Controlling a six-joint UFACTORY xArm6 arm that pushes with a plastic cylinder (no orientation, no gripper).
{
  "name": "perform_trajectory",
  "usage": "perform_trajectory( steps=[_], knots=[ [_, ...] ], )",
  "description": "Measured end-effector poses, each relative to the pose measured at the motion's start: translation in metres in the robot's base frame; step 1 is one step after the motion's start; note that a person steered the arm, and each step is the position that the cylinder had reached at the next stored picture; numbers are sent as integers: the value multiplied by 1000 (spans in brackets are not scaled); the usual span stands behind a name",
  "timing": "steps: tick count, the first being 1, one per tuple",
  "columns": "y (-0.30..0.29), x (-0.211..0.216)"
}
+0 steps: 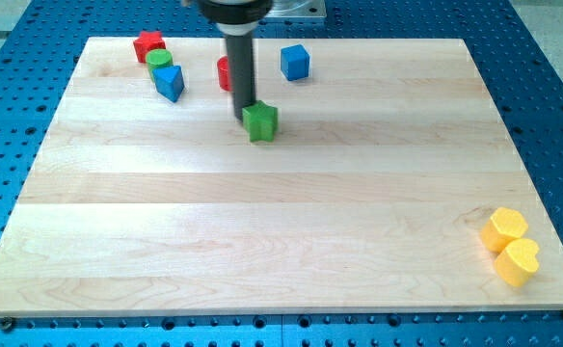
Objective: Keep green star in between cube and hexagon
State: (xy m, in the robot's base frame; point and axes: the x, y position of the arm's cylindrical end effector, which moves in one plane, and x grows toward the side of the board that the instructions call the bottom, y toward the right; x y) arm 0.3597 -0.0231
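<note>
The green star [260,121] lies on the wooden board in the upper middle of the view. My tip [244,118] stands at the star's left edge, touching or almost touching it. The blue cube [295,62] sits above and to the right of the star, near the board's top edge. The yellow hexagon [504,228] lies far away at the lower right, just above a yellow heart [518,262]. A red cylinder [224,72] is partly hidden behind the rod.
At the upper left sit a red star [148,45], a green cylinder [160,61] and a blue block [170,83], close together. The board's wooden edge [262,313] borders a blue perforated table.
</note>
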Motion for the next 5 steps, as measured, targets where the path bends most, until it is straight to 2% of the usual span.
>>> perform_trajectory(
  steps=[1, 2, 3, 4, 5],
  knots=[
    [39, 13],
    [-22, 35],
    [-38, 26],
    [-27, 72],
    [41, 74]
  ],
)
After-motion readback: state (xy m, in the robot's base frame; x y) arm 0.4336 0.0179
